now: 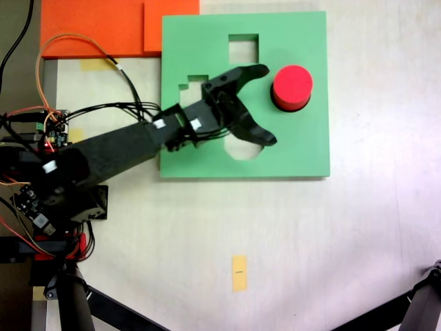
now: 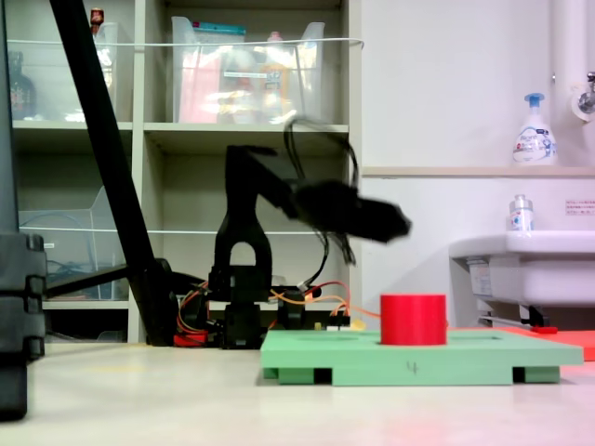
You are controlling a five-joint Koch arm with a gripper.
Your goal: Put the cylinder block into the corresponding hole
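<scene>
Seating the red cylinder flush in its round hole

Looking at the first exterior view, the cylinder block (image 1: 292, 87) stands upright on the green foam board (image 1: 303, 148), toward that view's right edge of the board, with a dark crescent under it that suggests it sits over the round cut-out. In the second exterior view the cylinder block (image 2: 414, 319) rises well above the board's top face, so whether it is partly sunk or only resting on the rim cannot be told. The pincer (image 1: 266, 105) is released, jaws spread wide and empty, hanging above the board just beside the block and clear of it. If the block is not yet home, I would centre the jaws around it, clamp low on its sides, keep it upright, and press straight down. Foam binds on foam, so a tilt would likely wedge it. The square cut-out (image 1: 243, 47) and octagonal cut-out (image 1: 245, 147) are not the targets
</scene>
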